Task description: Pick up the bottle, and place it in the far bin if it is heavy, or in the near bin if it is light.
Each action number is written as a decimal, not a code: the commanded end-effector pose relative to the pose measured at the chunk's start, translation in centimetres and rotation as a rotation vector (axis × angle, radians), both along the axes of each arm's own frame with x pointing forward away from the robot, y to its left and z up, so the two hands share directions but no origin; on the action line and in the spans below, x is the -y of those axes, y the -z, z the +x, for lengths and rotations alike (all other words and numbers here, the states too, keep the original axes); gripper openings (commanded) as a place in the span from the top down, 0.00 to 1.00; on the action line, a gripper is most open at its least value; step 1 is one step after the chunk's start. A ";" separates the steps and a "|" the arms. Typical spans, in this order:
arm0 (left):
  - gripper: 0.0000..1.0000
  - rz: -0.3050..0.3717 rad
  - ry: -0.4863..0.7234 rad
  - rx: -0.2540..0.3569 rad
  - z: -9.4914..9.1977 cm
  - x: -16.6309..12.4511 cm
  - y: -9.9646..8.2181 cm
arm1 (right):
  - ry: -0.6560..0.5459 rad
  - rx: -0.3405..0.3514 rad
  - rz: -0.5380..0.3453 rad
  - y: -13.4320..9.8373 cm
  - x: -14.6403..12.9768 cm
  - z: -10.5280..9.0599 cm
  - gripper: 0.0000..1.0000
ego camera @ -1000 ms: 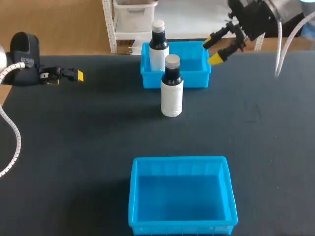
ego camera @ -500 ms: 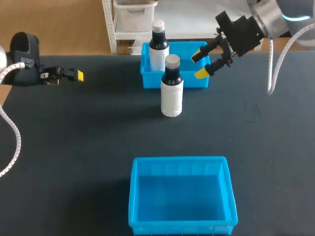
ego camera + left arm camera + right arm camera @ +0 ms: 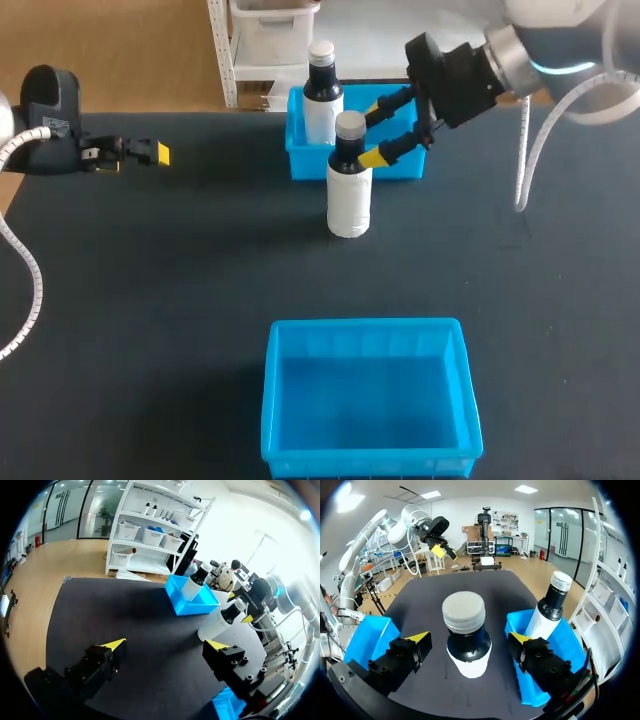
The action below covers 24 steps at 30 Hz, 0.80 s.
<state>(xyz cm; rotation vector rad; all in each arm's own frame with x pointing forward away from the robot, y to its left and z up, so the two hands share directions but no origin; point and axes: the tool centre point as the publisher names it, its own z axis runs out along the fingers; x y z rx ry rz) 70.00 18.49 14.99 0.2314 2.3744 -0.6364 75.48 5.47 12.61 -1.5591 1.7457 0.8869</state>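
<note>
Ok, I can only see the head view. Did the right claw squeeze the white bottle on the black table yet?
Observer: Not yet. In the right wrist view, the right claw is open. The white plastic bottle with the black neck and grey cap stands between its yellow fingertips, with a gap on each side.
Operator: And the left claw? It's sideways for me.
Observer: The left wrist view shows the left claw wide open, with nothing between its fingertips.
</note>
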 end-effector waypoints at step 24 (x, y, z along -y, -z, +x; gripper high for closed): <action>0.00 0.000 0.000 0.000 0.0 0.0 0.0 | -0.022 -0.006 0.034 0.6 -2.6 0.5 0.00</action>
